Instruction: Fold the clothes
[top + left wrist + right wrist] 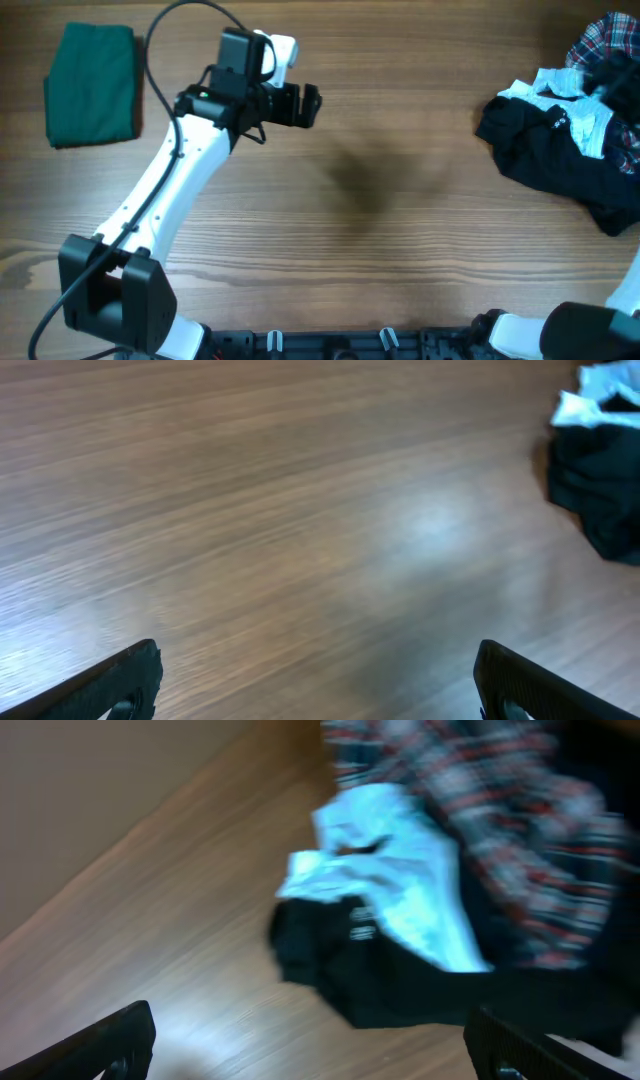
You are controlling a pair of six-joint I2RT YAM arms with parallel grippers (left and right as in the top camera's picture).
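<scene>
A pile of unfolded clothes lies at the table's right edge: a black garment (560, 150), a white one (560, 90) and a plaid shirt (610, 45). The right wrist view shows the same pile, black garment (400, 975), white garment (400, 890), plaid shirt (520, 830). A folded green garment (92, 83) lies at the far left. My left gripper (308, 105) is open and empty over bare wood, left of centre; its fingers frame the table (318, 690). My right gripper (310, 1055) is open and empty, just short of the pile; it shows blurred at the far right in the overhead view.
The wooden table (380, 220) spans the view. The black garment's edge also shows at the far right of the left wrist view (595, 490). The right arm's base (570, 335) sits at the bottom right corner.
</scene>
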